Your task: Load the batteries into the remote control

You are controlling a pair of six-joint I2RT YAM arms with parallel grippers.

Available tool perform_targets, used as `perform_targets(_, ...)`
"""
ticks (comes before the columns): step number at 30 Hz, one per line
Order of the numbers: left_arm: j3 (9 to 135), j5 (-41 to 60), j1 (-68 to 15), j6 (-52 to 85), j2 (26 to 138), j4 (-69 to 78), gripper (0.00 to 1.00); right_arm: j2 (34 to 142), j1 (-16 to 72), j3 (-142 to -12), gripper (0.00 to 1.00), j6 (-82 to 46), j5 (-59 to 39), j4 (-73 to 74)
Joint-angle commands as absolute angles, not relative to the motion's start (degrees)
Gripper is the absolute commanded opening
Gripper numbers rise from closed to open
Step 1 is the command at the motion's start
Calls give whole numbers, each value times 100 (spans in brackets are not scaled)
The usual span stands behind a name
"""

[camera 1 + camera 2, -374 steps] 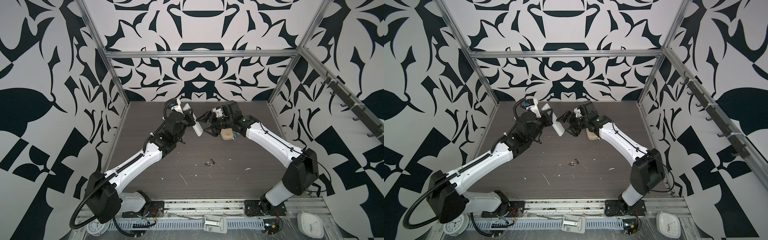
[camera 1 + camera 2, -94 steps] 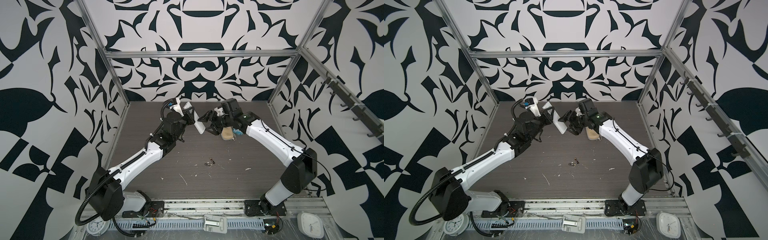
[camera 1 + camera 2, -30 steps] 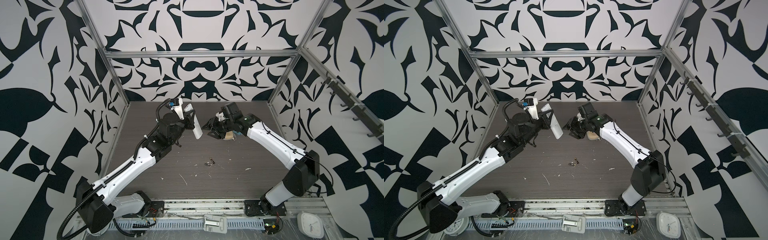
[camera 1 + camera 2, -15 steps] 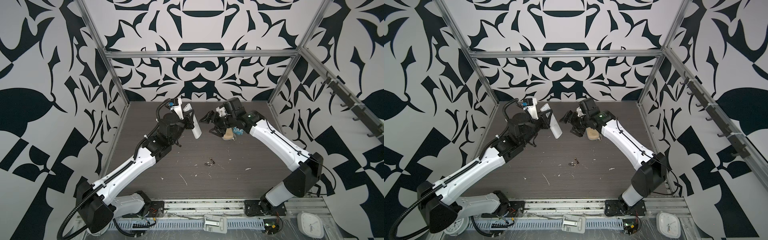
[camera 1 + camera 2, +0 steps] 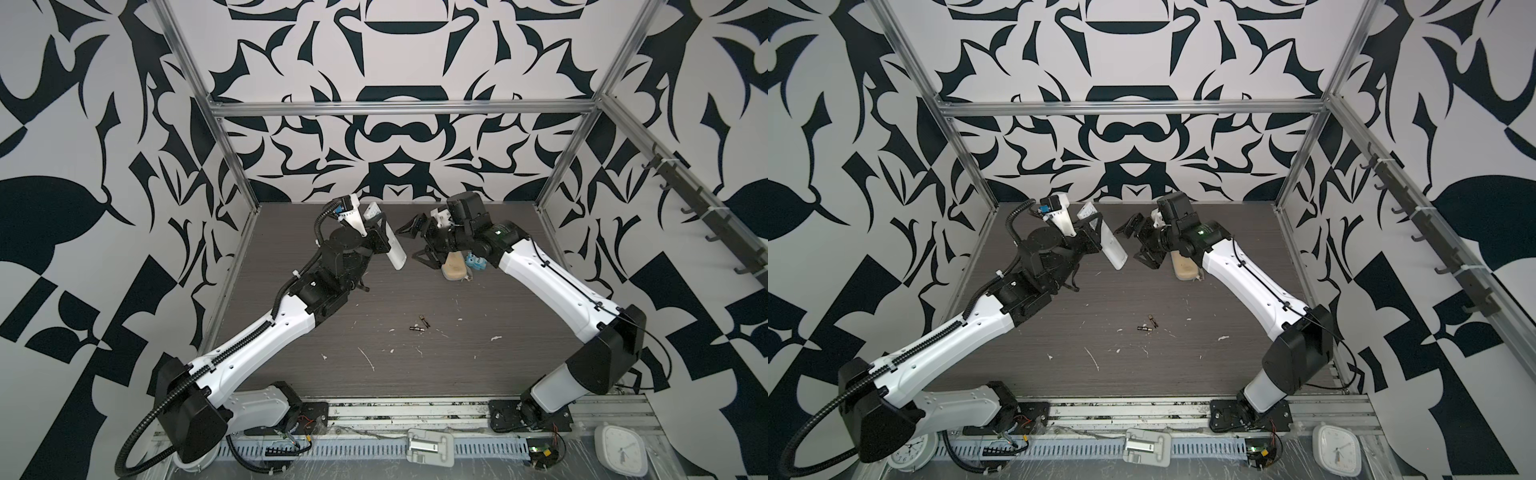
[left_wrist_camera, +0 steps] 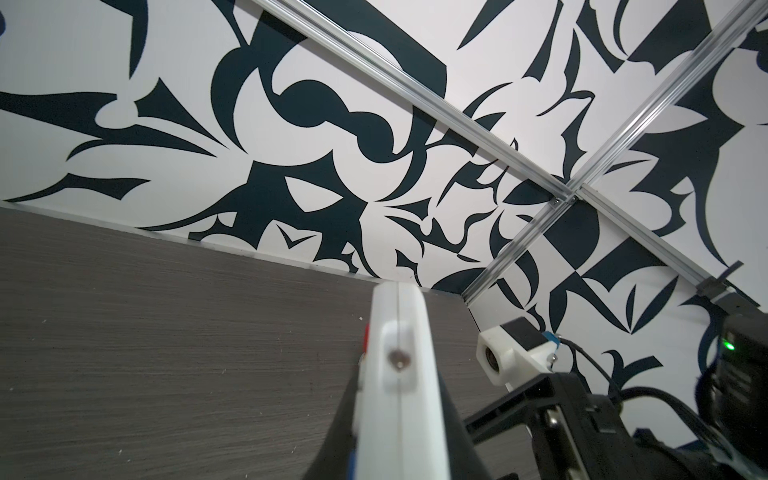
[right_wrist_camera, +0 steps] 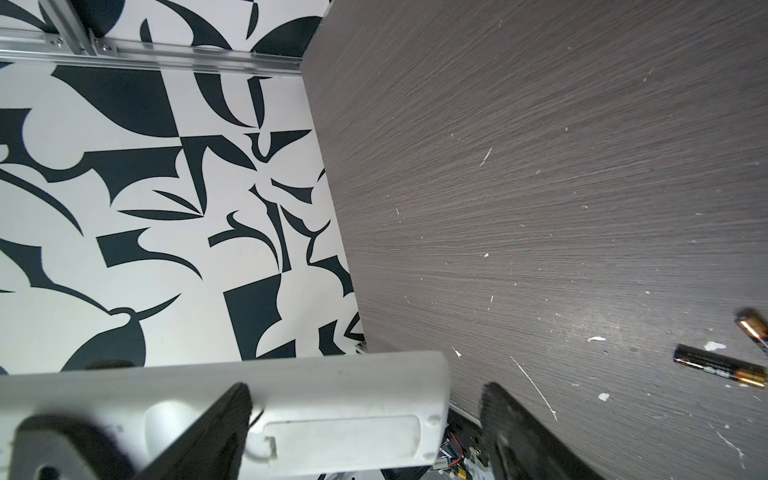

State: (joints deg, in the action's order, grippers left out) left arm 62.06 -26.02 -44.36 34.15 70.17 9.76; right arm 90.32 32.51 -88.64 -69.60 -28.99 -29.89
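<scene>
The left tool (image 5: 379, 237) is clenched on the remote (image 5: 395, 254) and holds it tilted above the far part of the worktop (image 5: 457, 365). In both top views this tool's dark fingers cover the middle of the remote, so only its two ends show.

In the left wrist view the remote (image 6: 399, 374) is seen from its narrow end. It is blurred near the camera, and only a little red and blue shows on one side, so no buttons can be read.

The right tool (image 5: 415, 243) is released, with its jaws wide apart. In the top views it stands just beside the lower end of the remote, with a gap between them.

In the right wrist view one finger (image 7: 208, 436) hides part of the remote's plain back. There a rectangular cover (image 7: 340, 436) sits in the back, but I cannot tell if it is latched.

The batteries (image 5: 417, 328) lie on the worktop near its middle, well apart from both tools. In the top views they are very small. In the right wrist view one battery is cut off by the picture's edge, so I cannot tell if they touch.

A beige case (image 5: 455, 268) lies partly under the right arm. A blue thing (image 5: 476, 262) beside it is too small to make out. White scraps (image 5: 368, 358) lie around.
</scene>
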Motion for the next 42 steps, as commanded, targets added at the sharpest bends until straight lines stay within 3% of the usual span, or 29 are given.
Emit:
perform_targets(1,6094,-3069,-4465,3700,7022,1464,0,8862,3300,-8825,89,-7114,-3006,-2694)
perform_targets(30,6187,-2908,-4464,3832,7255,1741,0,9091,3421,-8745,90,-6923,-3023,-2891)
perform_targets(42,6261,-2832,-4465,3729,7257,1728,0,9237,3437,-8791,89,-6356,-2609,-3807)
